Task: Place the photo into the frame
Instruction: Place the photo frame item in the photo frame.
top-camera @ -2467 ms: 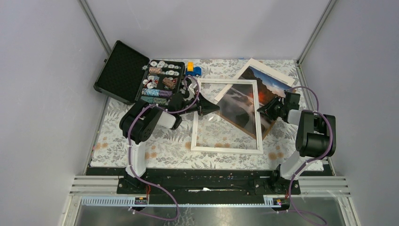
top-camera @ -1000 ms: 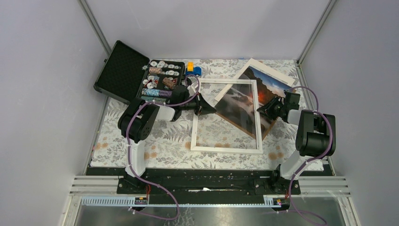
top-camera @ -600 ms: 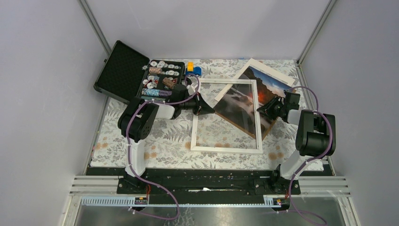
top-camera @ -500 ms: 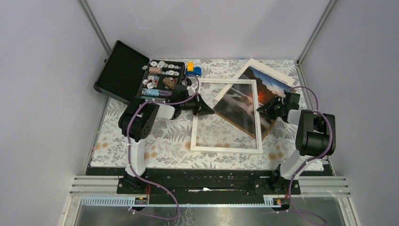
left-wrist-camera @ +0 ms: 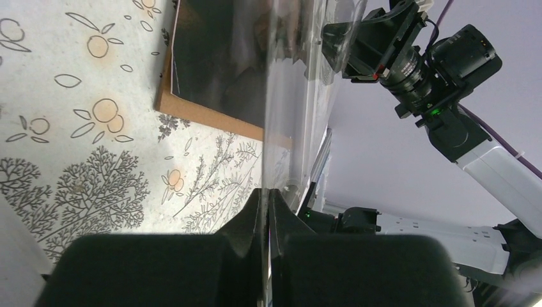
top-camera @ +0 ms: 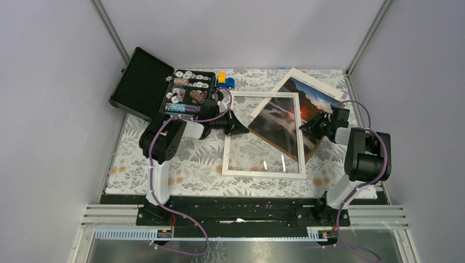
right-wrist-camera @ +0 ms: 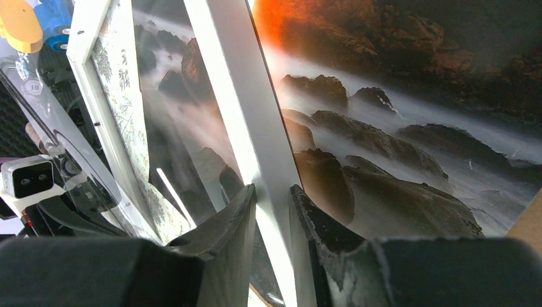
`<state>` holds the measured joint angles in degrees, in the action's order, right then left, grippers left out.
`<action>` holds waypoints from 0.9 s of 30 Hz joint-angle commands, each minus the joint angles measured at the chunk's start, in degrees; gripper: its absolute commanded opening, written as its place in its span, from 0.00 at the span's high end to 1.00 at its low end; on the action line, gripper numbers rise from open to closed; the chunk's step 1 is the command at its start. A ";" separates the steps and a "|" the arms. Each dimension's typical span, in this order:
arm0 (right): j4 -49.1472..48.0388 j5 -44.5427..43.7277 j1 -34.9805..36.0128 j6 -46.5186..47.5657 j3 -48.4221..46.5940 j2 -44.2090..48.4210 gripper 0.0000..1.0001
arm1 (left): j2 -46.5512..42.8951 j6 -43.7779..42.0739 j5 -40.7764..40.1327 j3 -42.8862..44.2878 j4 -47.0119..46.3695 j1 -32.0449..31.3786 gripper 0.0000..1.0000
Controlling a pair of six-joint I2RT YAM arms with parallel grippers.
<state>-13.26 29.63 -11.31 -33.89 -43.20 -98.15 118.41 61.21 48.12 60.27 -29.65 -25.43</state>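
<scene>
Left gripper [top-camera: 239, 129] came down over the frame's left side, fingers pressed on the clear pane [left-wrist-camera: 281, 96], likely lowering it. Right gripper [top-camera: 305, 129] pinches the frame [top-camera: 263, 174]; photo [top-camera: 277, 123] sits half underneath, right side, not in yet.

Robot lab cell (plain grey walls [top-camera: 49, 109], aluminium posts [top-camera: 112, 31]).
</scene>
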 commanded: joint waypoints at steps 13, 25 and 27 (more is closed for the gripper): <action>-0.06 2.45 0.41 -0.65 0.40 -0.90 0.65 | -0.03 -4.21 -4.03 0.46 0.99 -0.37 0.96; -0.59 2.63 0.41 -0.92 0.66 -1.10 0.64 | -0.38 -2.21 -5.58 -1.71 -2.11 -2.34 0.90; -0.58 2.63 0.41 -0.96 0.66 -0.89 0.64 | -0.76 -2.12 -5.83 -1.96 -2.45 -2.34 0.89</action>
<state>-13.82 29.87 -11.31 -34.54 -43.20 -98.56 119.44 58.50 43.62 58.81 -27.59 -26.87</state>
